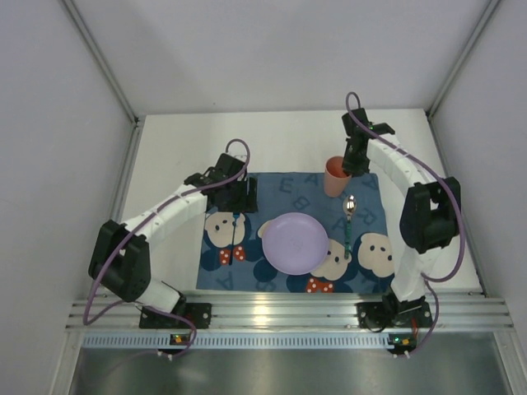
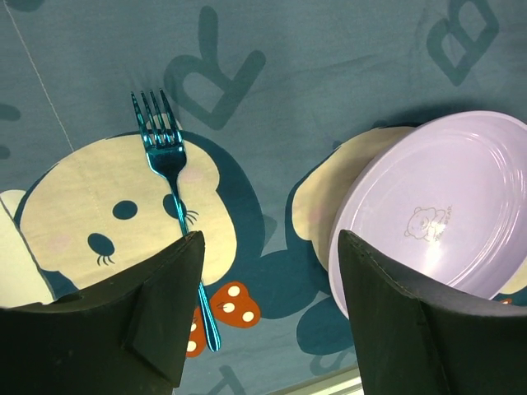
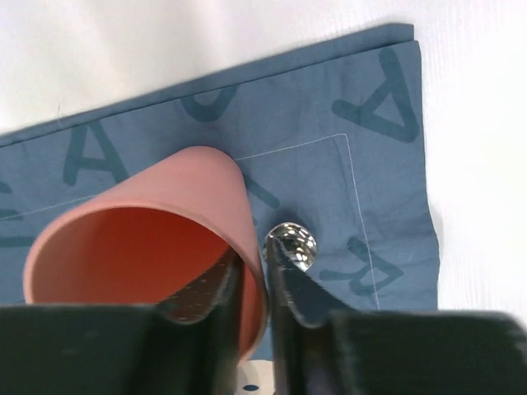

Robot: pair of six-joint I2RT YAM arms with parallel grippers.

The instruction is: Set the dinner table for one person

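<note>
On the white dinner table lies a dark-blue cartoon mat. A lilac plate sits mid-mat and also shows in the left wrist view. A blue fork lies left of it, under my open, empty left gripper, which hovers over the mat. A spoon lies right of the plate; its bowl shows in the right wrist view. My right gripper is shut on the rim of the orange cup, one finger inside, one outside, at the mat's back right.
A ribbed aluminium rail runs along the near edge by the arm bases. White walls enclose the table at left, right and back. Bare white tabletop lies beyond the mat's corner.
</note>
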